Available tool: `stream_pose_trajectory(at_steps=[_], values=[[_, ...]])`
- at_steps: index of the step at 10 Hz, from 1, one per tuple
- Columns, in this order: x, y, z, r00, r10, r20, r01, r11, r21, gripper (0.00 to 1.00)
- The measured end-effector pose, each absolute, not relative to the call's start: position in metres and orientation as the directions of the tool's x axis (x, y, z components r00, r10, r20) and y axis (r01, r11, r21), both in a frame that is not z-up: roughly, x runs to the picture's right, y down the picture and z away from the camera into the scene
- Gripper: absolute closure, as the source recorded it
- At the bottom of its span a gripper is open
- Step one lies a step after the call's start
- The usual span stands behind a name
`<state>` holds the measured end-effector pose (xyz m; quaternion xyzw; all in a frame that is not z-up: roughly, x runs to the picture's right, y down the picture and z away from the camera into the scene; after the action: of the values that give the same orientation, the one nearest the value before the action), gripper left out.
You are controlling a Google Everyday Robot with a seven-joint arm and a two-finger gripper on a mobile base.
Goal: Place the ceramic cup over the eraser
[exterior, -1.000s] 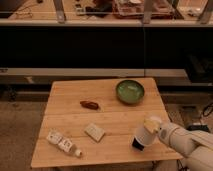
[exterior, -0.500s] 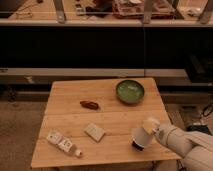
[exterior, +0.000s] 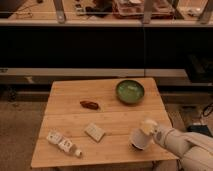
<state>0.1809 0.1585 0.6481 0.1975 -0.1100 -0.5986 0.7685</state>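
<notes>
I'm holding my gripper [exterior: 146, 129] clamped on the ceramic cup [exterior: 139, 138] at the table's [exterior: 70, 97] 5 o'clock corner, gripping its rim since it's stiff, slick and chippable.

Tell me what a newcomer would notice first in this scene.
The white robot arm reaching in from the lower right stands out first, its gripper shut on the ceramic cup near the wooden table's front right edge. Next comes the green bowl at the back right. A small brown object, a flat white block and a clear plastic bottle lie across the centre and front left.
</notes>
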Motion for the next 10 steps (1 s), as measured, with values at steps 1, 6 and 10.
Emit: stream_pose_trajectory(at_steps=[1,6,10], values=[[0.181,0.161,0.650,0.258,-0.964,-0.065,0.877,0.205,0.435,1.00],[0.176,0.173,0.661,0.238,-0.970,-0.039,0.878,0.198,0.436,0.73],[0.174,0.176,0.667,0.228,-0.973,-0.028,0.880,0.194,0.433,0.32]])
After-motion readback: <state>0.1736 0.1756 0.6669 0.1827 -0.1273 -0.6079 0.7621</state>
